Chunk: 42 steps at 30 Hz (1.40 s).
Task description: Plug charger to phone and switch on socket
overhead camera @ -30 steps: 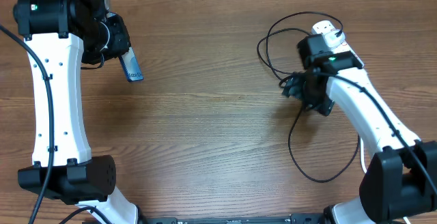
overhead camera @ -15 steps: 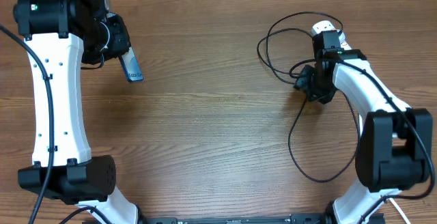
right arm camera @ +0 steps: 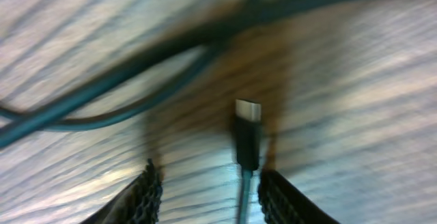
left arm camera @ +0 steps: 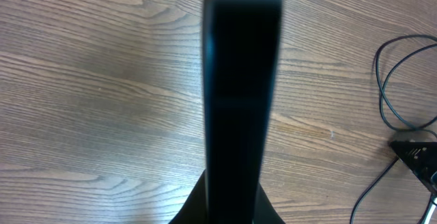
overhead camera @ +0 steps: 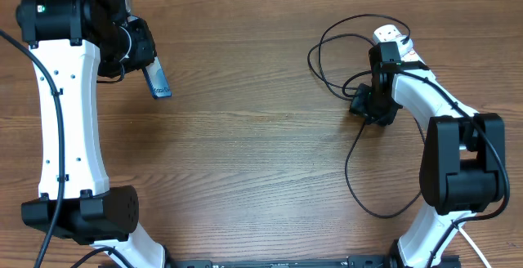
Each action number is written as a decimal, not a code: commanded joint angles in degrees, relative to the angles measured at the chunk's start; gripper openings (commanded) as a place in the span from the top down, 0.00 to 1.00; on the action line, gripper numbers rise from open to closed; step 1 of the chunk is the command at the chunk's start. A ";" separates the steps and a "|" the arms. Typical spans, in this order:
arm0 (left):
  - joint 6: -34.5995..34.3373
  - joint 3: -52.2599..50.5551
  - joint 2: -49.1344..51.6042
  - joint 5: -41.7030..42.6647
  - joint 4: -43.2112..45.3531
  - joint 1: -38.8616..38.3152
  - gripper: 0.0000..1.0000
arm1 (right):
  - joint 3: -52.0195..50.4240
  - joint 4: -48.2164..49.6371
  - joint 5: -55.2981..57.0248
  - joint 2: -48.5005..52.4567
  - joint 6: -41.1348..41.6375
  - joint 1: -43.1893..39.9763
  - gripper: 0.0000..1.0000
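Observation:
My left gripper [overhead camera: 140, 65] is shut on the phone [overhead camera: 156, 82] and holds it tilted above the table at the far left. In the left wrist view the phone [left arm camera: 242, 80] shows edge-on as a dark bar between the jaws [left arm camera: 232, 207]. The charger's black cable [overhead camera: 351, 166] lies in loops on the right. My right gripper [overhead camera: 365, 104] is low over it and open. In the right wrist view the plug tip [right arm camera: 248, 132] lies between the open fingers [right arm camera: 213, 193], nearer the right one. The white socket [overhead camera: 391, 34] with a red spot is mostly hidden under the right arm.
Cable loops [right arm camera: 136, 74] cross the table just beyond the right fingers. Bare wooden tabletop [overhead camera: 245, 154] lies between the two arms. The cable and right gripper also show at the right edge of the left wrist view [left arm camera: 410, 149].
The right arm has folded in, its wrist turning, and its gripper has shifted slightly right over the cable. The left arm and the phone have not moved.

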 commanded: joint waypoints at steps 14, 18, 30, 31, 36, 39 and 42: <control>0.07 1.42 -0.61 0.28 0.50 0.15 0.96 | -0.44 0.50 -16.50 2.36 -17.97 12.48 0.68; 0.07 1.42 -0.61 0.28 0.50 0.15 0.96 | -0.44 -0.33 -17.68 2.36 -19.87 18.23 0.68; 0.04 1.42 -0.61 0.31 0.28 0.15 0.96 | 7.93 -11.41 -7.37 2.32 -15.17 22.69 0.64; 0.04 1.42 -0.61 0.33 0.28 0.15 0.96 | 8.31 -12.52 -6.25 2.32 -15.45 22.69 0.62; 0.02 1.42 -0.61 0.31 0.35 0.15 0.96 | 7.08 -12.44 -5.90 2.34 -16.65 22.82 0.59; 0.02 1.42 -0.61 0.31 0.37 0.15 0.96 | 6.36 -11.06 -5.86 2.43 -16.59 23.12 0.61; 0.04 1.42 -0.61 0.31 0.35 0.15 0.96 | 5.88 -10.12 -5.84 2.43 -16.61 24.00 0.62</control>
